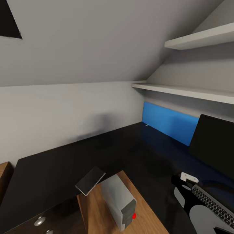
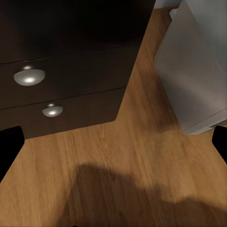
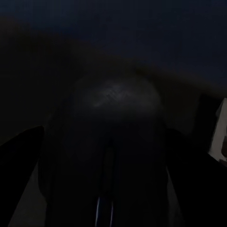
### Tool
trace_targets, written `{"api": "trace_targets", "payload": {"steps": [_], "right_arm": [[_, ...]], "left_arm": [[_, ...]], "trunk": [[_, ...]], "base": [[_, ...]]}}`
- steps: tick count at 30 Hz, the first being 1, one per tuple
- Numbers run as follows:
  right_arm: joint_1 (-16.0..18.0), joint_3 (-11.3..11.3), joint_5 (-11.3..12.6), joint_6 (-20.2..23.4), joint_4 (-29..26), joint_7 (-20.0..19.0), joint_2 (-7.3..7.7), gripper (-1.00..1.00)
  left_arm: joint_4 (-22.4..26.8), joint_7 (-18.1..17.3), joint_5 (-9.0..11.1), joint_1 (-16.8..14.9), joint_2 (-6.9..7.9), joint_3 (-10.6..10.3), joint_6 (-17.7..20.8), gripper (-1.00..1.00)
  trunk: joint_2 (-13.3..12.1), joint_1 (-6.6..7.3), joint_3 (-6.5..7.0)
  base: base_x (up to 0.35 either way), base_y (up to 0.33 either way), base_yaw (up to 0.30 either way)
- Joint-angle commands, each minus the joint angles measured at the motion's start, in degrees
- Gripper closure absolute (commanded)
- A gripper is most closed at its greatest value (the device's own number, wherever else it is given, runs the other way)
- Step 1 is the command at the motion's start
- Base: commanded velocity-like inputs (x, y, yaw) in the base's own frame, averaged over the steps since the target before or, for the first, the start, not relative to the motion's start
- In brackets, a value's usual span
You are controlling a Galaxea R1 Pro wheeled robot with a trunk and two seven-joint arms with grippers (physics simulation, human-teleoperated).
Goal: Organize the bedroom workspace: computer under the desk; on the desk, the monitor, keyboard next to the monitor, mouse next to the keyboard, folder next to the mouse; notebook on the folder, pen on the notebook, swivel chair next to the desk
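Mouse [image 3: 111, 156] — dim, blurred, cropped

the desk [image 1: 65, 165] spreads its black top along the grey-white wall, with its blue back panel [image 1: 169, 123] standing at the far edge under two white shelves [image 1: 195, 92]. on the desk's right part the black monitor [image 1: 214, 146] stands in front of that panel, the keyboard [image 1: 213, 204] lies just in front of the monitor, and the right arm [image 1: 191, 201] in black and grey reaches over the desk top beside the keyboard. in the gap below the desk's near edge the light-grey computer [image 1: 118, 201] with its red dot stands on the wood floor [image 1: 97, 211], a thin grey notebook [image 1: 90, 180] juts past the desk edge next to the computer's top, and black drawers with round metal knobs [image 1: 39, 221] sit beneath the desk's left part.
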State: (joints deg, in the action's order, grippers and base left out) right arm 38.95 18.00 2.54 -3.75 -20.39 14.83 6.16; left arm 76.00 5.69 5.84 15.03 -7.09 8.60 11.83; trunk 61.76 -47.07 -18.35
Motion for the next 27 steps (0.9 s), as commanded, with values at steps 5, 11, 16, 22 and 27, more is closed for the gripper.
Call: {"api": "trace_targets", "payload": {"steps": [5,11,16,22,27], "right_arm": [[0.1,0.1,0.3,-0.2,0.1,0.0,-0.01,1.0],[0.1,0.1,0.3,-0.2,0.1,0.0,-0.01,1.0],[0.1,0.1,0.3,-0.2,0.1,0.0,-0.01,1.0],[0.0,0.1,0.3,-0.2,0.1,0.0,-0.01,1.0],[0.1,0.1,0.2,-0.4,0.0,0.0,-0.01,1.0]], "left_arm": [[0.1,0.2,0.6,0.0,-0.03,0.0,0.3,-1.0],[0.1,0.2,0.6,0.0,-0.03,0.0,0.3,-1.0],[0.1,0.2,0.6,0.0,-0.03,0.0,0.3,-1.0],[0.1,0.1,0.7,0.0,0.04,0.0,0.3,-1.0],[-0.1,-0.1,0.6,0.0,0.22,0.2,0.3,-1.0]], "trunk": [[2.1,-1.11,-0.96],[4.5,-2.43,-2.04],[6.1,-3.31,-2.75],[6.1,-3.31,-2.75],[6.1,-3.31,-2.75]], "base": [[0.0,0.0,0.0],[0.0,0.0,0.0],[0.0,0.0,0.0],[0.0,0.0,0.0],[0.0,0.0,0.0]]}}
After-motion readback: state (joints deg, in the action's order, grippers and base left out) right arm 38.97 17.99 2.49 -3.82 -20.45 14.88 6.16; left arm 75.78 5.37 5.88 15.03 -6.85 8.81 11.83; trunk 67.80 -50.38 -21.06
